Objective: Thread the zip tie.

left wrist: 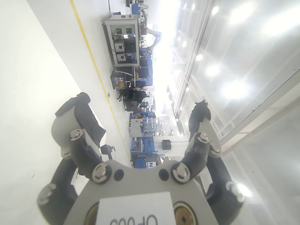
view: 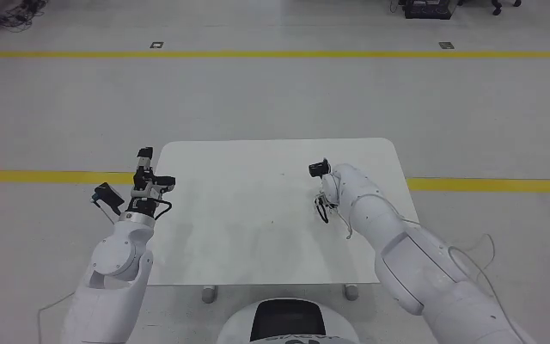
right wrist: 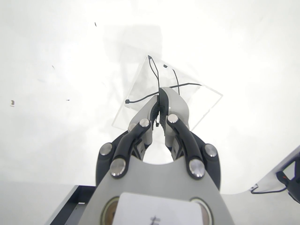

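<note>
Several thin black zip ties (right wrist: 138, 99) lie crossed on a clear square plate (right wrist: 206, 99) on the white table (view: 249, 224). My right gripper (right wrist: 159, 92) points down at the plate and is shut on one black zip tie, whose strip runs up between the fingers (right wrist: 174, 101). From above, that gripper (view: 322, 209) sits at the table's right-middle, with black ties showing just under it. My left gripper (left wrist: 140, 101) is open with nothing between its fingers and is aimed up into the room. It hangs beside the table's left edge (view: 155, 172).
A few small dark specks (right wrist: 12, 103) lie on the table away from the plate. The table's middle and front (view: 258, 258) are bare white surface. A thin cable (view: 348, 225) hangs by the right forearm.
</note>
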Action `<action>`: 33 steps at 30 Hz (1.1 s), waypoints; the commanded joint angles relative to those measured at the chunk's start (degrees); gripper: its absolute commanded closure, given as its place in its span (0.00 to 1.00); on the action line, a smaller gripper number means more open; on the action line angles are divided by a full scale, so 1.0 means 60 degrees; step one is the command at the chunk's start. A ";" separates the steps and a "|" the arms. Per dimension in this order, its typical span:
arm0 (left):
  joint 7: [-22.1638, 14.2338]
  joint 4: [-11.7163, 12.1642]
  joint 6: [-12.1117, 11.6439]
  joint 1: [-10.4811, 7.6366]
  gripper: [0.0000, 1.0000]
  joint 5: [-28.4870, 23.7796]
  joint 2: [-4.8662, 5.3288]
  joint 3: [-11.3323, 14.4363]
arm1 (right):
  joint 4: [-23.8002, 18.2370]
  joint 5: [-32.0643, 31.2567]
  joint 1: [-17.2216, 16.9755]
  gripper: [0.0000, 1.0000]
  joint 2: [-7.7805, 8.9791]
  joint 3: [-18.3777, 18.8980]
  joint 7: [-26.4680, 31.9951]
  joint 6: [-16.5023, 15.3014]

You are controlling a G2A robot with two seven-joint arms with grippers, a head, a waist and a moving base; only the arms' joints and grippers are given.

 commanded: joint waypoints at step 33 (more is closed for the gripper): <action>0.0000 0.0000 0.0000 0.0000 0.00 0.0000 0.0000 0.0000 | -0.0804 -0.0439 -0.0375 1.00 0.0243 0.0074 -0.0176 0.0610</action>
